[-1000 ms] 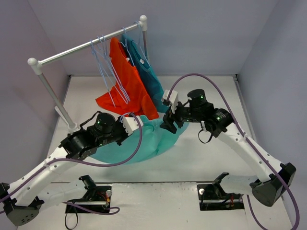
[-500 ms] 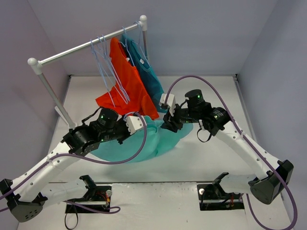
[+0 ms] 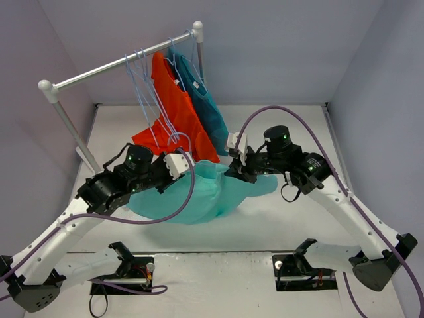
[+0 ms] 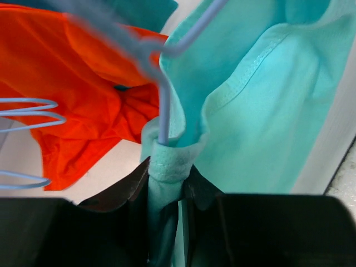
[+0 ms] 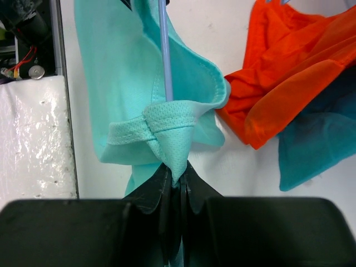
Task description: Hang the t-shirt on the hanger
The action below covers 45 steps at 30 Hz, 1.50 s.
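Between my two arms, low over the table, the t-shirt [image 3: 199,195] sags like a sling. My left gripper [image 4: 167,186] is clamped on a bunched fold of it, and the hanger [image 4: 164,114] wire runs into that fold. My right gripper [image 5: 177,181] pinches a hem, with the wire rising just behind. Farther back, an orange shirt [image 3: 175,112] and a teal shirt [image 3: 211,112] hang from the rail [image 3: 112,66].
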Motion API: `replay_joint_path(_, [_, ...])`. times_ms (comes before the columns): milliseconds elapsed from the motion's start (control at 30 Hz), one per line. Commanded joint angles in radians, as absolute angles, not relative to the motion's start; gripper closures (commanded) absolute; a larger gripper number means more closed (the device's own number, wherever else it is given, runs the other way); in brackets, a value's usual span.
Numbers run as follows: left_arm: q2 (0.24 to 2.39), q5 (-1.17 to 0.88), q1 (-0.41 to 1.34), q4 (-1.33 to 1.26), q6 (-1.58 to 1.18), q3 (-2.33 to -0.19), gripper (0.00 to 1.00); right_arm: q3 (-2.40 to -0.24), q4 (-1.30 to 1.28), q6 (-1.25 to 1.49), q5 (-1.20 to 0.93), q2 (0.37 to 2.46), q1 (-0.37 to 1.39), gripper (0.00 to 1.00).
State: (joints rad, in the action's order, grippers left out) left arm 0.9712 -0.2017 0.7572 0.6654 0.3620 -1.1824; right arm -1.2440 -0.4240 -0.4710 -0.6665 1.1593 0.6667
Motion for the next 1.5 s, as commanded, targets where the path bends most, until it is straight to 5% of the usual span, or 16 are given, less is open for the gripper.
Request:
replay_joint_path(0, [0.907,-0.202,0.734,0.638,0.355,-1.218,0.75,-1.321,-0.345,-0.448,-0.647,1.093,0.655,1.0])
replay_joint_path(600, [0.87,-0.033,0.574,0.669,0.386,-1.409,0.61,-1.386,-0.343,-0.415,-0.607,1.069,0.65,1.0])
replay_joint_path(900, [0.868,0.283,0.574,0.629,0.18,-1.643,0.27,-1.731,-0.338,-0.378,-0.658,1.183,0.649,1.0])
replay_joint_path(1133, [0.802,0.353,0.574,0.615,0.151,-1.661,0.27,-1.911,-0.318,-0.313,-0.693,1.246,0.649,1.0])
replay_joint_path(1467, [0.829,0.204,0.574,0.614,-0.055,-1.623,0.27,-1.656,-0.141,-0.189,-0.665,1.157,0.65,1.0])
